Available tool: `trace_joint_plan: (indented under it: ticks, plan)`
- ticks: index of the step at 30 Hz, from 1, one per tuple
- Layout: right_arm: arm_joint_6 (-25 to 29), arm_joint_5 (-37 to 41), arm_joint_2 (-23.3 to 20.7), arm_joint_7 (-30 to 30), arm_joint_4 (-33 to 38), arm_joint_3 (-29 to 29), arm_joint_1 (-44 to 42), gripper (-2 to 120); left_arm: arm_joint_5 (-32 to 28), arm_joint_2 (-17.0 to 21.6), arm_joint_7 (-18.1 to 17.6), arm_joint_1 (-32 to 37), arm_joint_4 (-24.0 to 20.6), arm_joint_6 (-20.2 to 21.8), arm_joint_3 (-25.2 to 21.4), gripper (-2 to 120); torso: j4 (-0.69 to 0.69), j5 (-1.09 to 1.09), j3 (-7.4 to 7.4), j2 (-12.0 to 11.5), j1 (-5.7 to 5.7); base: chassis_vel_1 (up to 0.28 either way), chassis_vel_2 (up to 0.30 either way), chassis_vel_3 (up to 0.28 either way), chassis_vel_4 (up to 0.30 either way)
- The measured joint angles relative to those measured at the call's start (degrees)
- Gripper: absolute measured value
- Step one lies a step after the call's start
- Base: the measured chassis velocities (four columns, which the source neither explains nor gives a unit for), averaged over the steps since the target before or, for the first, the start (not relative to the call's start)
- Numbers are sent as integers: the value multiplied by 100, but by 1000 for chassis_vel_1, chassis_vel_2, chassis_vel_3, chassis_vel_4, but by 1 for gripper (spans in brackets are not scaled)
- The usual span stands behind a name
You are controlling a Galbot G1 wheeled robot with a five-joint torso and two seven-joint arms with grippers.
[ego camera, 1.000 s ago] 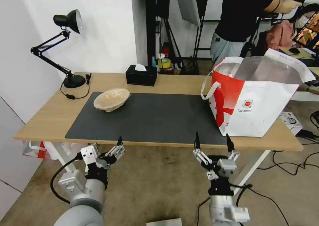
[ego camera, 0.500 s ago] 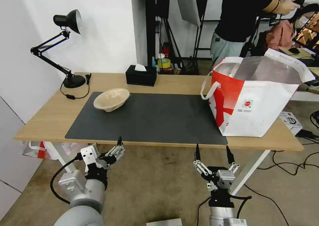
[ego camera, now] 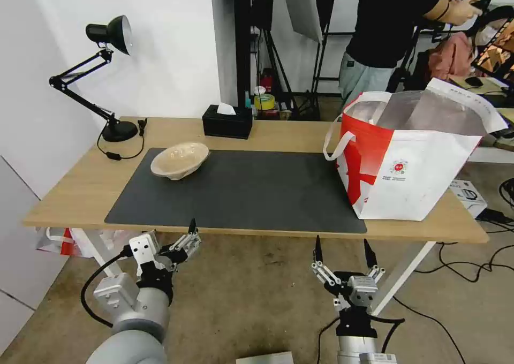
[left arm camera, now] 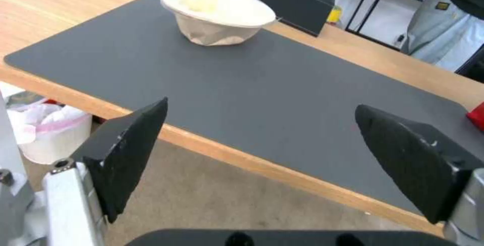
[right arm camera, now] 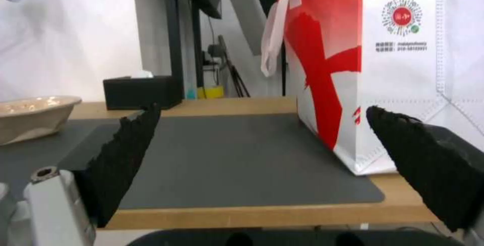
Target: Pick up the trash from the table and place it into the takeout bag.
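Light-wood desk [ego camera: 278, 131] carries a dark grey mat whose one remaining piece of trash, the beige pulp bowl [ego camera: 180, 159], sits at the mat's 10 o'clock corner. The takeout bag [ego camera: 412, 155] stands mouth-up at 3 o'clock, apparently ready for drop-ins. Below the near edge, the left pincer [ego camera: 184, 243] and right pincer [ego camera: 342, 257] both hover with fingers apart, probably staged for a reach.

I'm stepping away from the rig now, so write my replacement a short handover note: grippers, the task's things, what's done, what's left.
Left gripper: open, empty, below the table's near edge.
Right gripper: open, empty, low before the table.
Beige pulp bowl: on the dark mat's far left corner.
Takeout bag: upright and open at the table's right end.
Done: no other trash lies on the table.
Left: the pulp bowl into the bag.
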Motion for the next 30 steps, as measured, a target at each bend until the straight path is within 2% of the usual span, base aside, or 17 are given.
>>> trace_joint_plan:
  ticks: [10, 19, 28, 30]
  plan:
    - [-2, 10, -5, -6, 14, -8, -4, 100, -6, 3, -1, -8, 0, -13, 1, 100, 0, 0, 0, 0, 0, 0, 0, 0, 0]
    - [-6, 14, -6, -9, 18, -8, -4, 100, 109, 11, 55, 13, 0, -194, -62, 100, 0, 0, 0, 0, 0, 0, 0, 0, 0]
    - [-6, 14, -6, -13, 21, -7, -2, 100, 517, 238, 504, -55, 0, -435, -325, 100, 1, -1, 0, 0, 0, 0, 0, 0, 0]
    - [-6, 14, -6, -15, 22, -7, -2, 100, 638, 373, 684, -211, 33, -744, -458, 100, 1, 0, 0, 0, 0, 0, 0, 0, 0]
